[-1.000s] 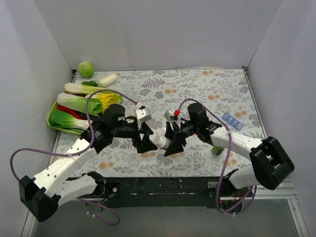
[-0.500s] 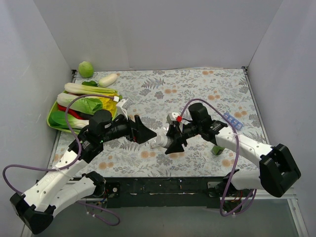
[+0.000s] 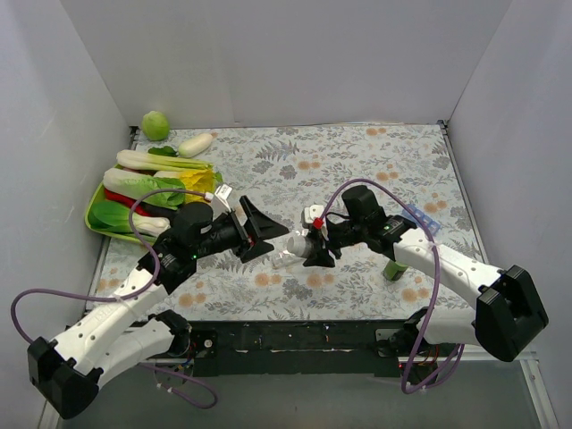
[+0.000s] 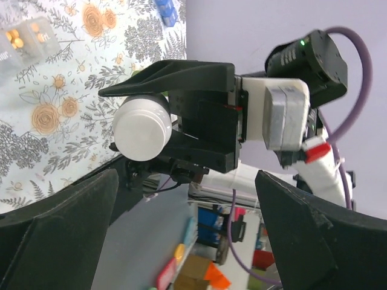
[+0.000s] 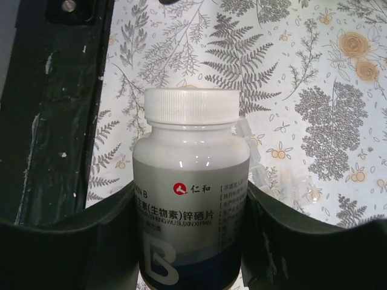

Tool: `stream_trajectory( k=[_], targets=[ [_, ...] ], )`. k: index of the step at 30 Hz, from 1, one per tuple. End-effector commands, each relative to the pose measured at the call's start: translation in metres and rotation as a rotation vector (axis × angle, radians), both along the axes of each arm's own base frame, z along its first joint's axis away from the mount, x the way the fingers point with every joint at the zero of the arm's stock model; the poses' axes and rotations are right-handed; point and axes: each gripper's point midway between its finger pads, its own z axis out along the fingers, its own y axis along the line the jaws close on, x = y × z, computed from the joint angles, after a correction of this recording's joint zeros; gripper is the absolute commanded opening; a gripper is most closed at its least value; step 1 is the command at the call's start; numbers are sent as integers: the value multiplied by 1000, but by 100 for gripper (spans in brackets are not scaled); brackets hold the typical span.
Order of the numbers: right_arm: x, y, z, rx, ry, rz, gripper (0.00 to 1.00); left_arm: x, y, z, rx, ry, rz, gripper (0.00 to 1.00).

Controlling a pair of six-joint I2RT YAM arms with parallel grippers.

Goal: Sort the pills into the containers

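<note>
The right claw (image 3: 315, 248) grips a white pill bottle (image 5: 190, 181) by its body, one finger on each side of the label. The screw cap is on and points toward the left of the overhead frame. The label carries a large "B", a red logo and Chinese lettering.

Facing it from the centre-left of that frame, the left claw (image 3: 268, 234) stands wide and holds nothing. In its own camera its dark fingers (image 4: 60, 223) fill the two lower corners, and the bottle's cap shows between them, apart from both.

The clear pill-box strip (image 3: 284, 261) lies on the flower-patterned table (image 3: 357, 161), just below and left of the bottle in the overhead frame. The left wrist camera catches it at upper left, with orange pills (image 4: 24, 37) in two compartments. The right wrist camera shows part of it just right of the bottle; the rest is hidden.

Farther out, a blue pill-box strip (image 3: 420, 217) sits at centre right. A small green bottle (image 3: 393, 271) stands below it, beside the right arm. A green tray (image 3: 93, 220) of vegetables occupies the left edge of the table, and a round green vegetable (image 3: 155, 124) rests in the far left corner.
</note>
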Motion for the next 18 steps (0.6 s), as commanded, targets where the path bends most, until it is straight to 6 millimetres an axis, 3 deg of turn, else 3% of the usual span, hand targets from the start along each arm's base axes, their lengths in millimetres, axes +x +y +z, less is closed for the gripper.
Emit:
stream_trajectory(
  k=[1,14,18],
  targets=[
    [16,1,23,16,-119,-25,1,13,-6,8,-31,107,52,98],
    [19,2,27,15,-129,-30,1,21,-29,-4,-9,169,-16,98],
    [18,2,29,18,-131,-31,1,20,-33,-15,15,183,-30,90]
  ],
)
